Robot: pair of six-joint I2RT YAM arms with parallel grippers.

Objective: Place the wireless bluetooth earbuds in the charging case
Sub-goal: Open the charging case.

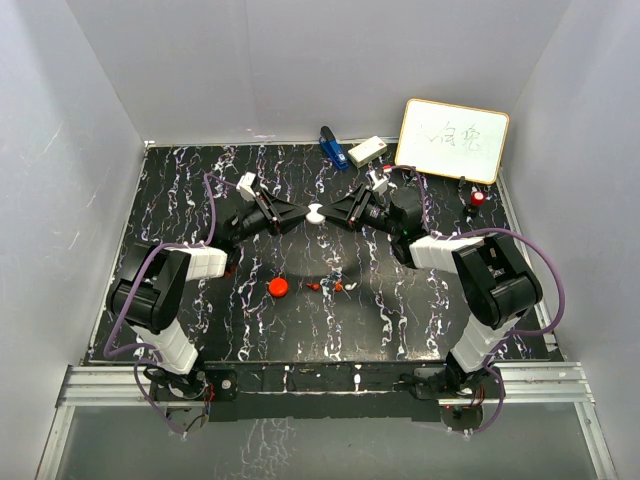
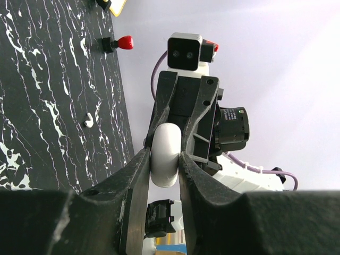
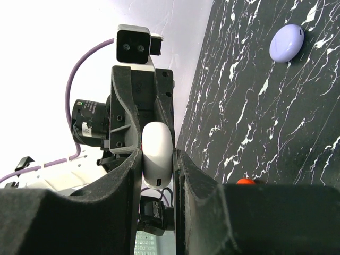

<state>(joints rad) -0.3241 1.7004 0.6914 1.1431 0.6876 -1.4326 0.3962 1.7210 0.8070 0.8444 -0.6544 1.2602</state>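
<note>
A white charging case (image 1: 315, 212) hangs above the middle of the table, pinched from both sides. My left gripper (image 1: 301, 213) is shut on the case (image 2: 166, 143) from the left, and my right gripper (image 1: 330, 211) is shut on it (image 3: 158, 139) from the right. The case looks closed, with its port facing the right wrist camera. Two tiny red earbuds (image 1: 318, 287) lie on the mat beside a round red case (image 1: 278, 288). A white earbud (image 2: 87, 121) lies on the mat in the left wrist view. A round purple case (image 3: 287, 42) shows in the right wrist view.
A whiteboard (image 1: 452, 139) leans at the back right, with a red-capped marker (image 1: 478, 198) in front of it. A blue object (image 1: 330, 145) and a small white box (image 1: 367, 150) lie at the back edge. White walls enclose the black marbled mat (image 1: 300, 330).
</note>
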